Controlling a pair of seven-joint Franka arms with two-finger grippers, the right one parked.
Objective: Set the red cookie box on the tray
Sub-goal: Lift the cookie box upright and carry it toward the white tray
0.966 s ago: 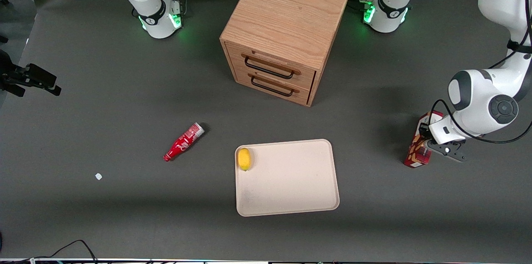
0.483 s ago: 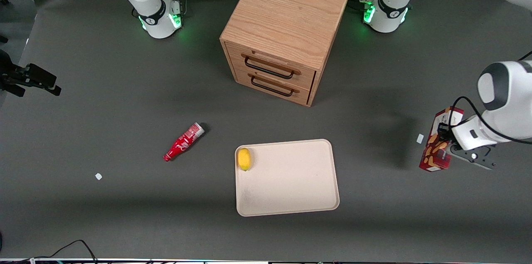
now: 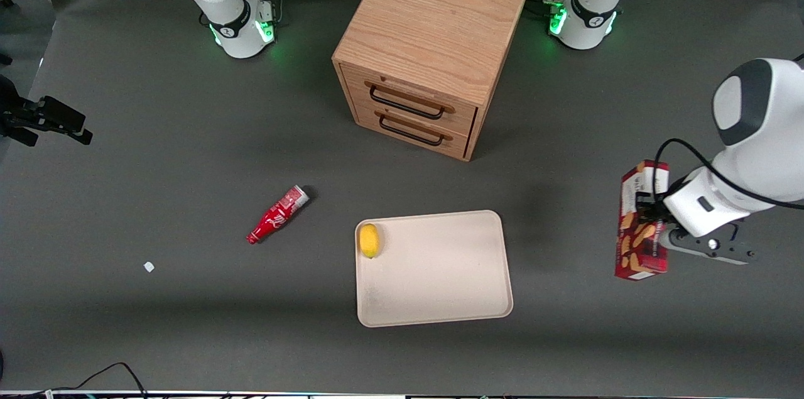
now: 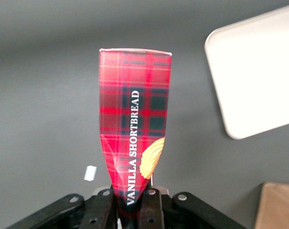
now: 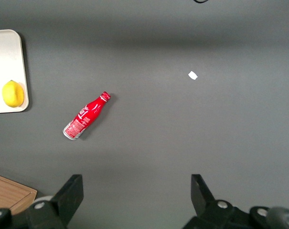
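Note:
The red cookie box [image 3: 639, 229], a slim tartan carton with cookie pictures, hangs above the table well away from the tray, toward the working arm's end. My left gripper [image 3: 650, 218] is shut on one end of it. In the left wrist view the box [image 4: 134, 119] reaches away from the gripper [image 4: 133, 210], whose fingers [image 4: 153, 210] pinch its creased end. The beige tray [image 3: 440, 273] lies flat in front of the cabinet, nearer the front camera; one rounded corner of the tray [image 4: 259, 67] shows in the left wrist view.
A lemon [image 3: 369, 240] lies in one corner of the tray. A red bottle [image 3: 276, 215] lies on the table toward the parked arm's end, with a white scrap [image 3: 149, 266] farther that way. The wooden two-drawer cabinet [image 3: 433, 41] stands mid-table. Another white scrap [image 4: 90, 173] lies below the gripper.
The gripper lifted the box off the table, swung it toward the working arm's end, then brought it partly back and higher. The box now looks larger and longer.

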